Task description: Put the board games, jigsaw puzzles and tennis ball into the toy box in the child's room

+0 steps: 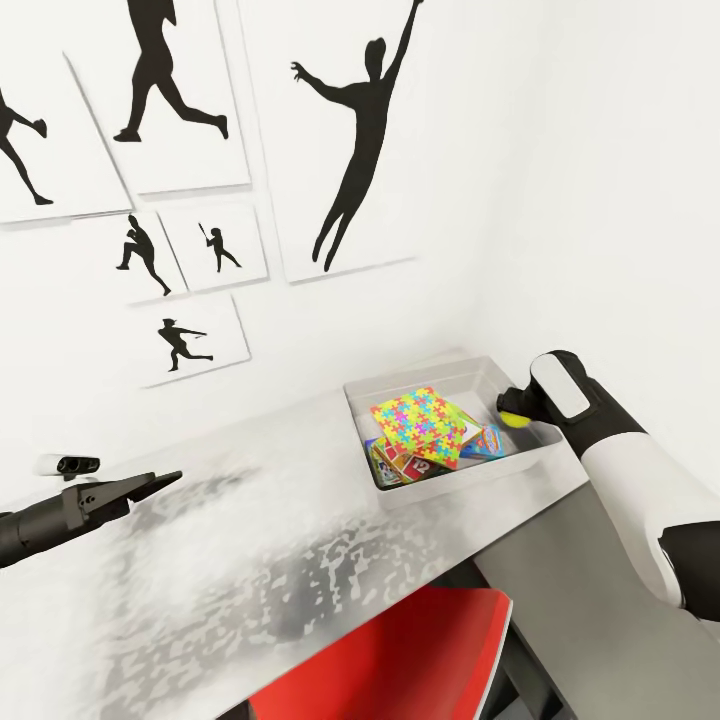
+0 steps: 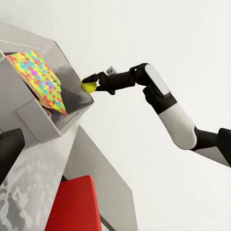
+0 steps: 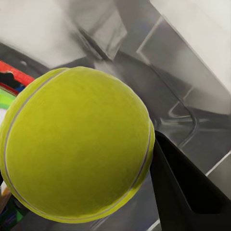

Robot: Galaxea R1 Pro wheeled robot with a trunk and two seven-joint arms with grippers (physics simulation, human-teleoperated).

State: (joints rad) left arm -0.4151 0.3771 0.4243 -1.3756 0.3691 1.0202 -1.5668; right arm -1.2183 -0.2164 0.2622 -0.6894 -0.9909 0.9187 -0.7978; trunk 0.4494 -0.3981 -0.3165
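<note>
The right gripper is clamped on the ball, held over the right end of the tray, which contains a puzzle atop game boxes.

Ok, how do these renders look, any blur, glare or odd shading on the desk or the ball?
Head view: the table top has a blotchy, mottled grey reflection and the wall is bright, nearly washed out. Left wrist view: evenly lit; the tennis ball in the right gripper is small but crisp. Right wrist view: the ball looms huge and close, with the toy box behind it soft and smeared.
</note>
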